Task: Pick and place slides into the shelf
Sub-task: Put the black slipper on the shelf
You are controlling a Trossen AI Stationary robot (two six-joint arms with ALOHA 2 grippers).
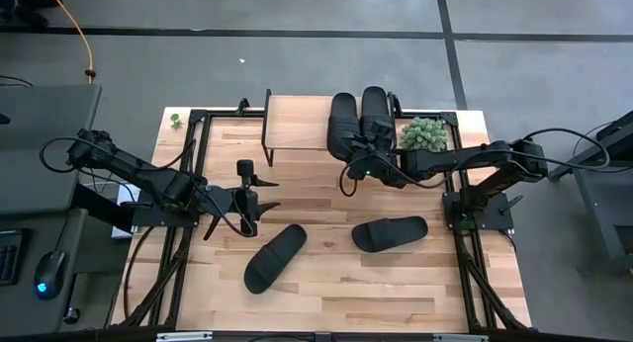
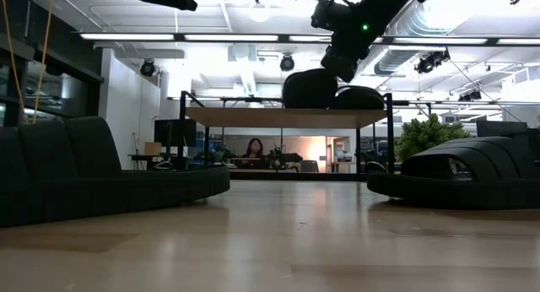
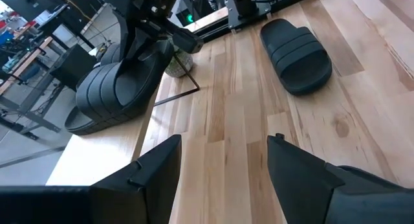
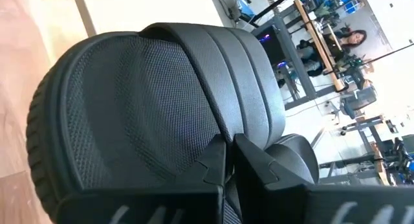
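Two black slides [image 1: 343, 120] [image 1: 376, 115] lie side by side on the shelf [image 1: 297, 125], soles down on its light wood top. Another slide [image 1: 275, 258] lies on the table near its middle, and one more [image 1: 390, 233] lies to the right of it. My right gripper [image 1: 359, 159] sits at the near ends of the two shelf slides, shut on one of them. That slide [image 4: 142, 114] fills the right wrist view. My left gripper [image 1: 247, 199] is open and hovers over bare table left of centre, touching nothing [image 3: 223, 179]. My right gripper pinches a slide on the shelf by the edge of its ribbed strap [image 4: 223, 130], the two fingers [image 4: 213, 162] almost meeting on it. It comes from the table's near right side, slanting down. The slide rests on the shelf top [image 2: 308, 89].
A small green plant [image 1: 425, 134] stands right of the shelf, close to my right arm. Black frame rails [image 1: 193, 164] run along the table's left and right sides. Open wood lies between the shelf and the two table slides. A person [image 2: 253, 148] sits far back in the room.
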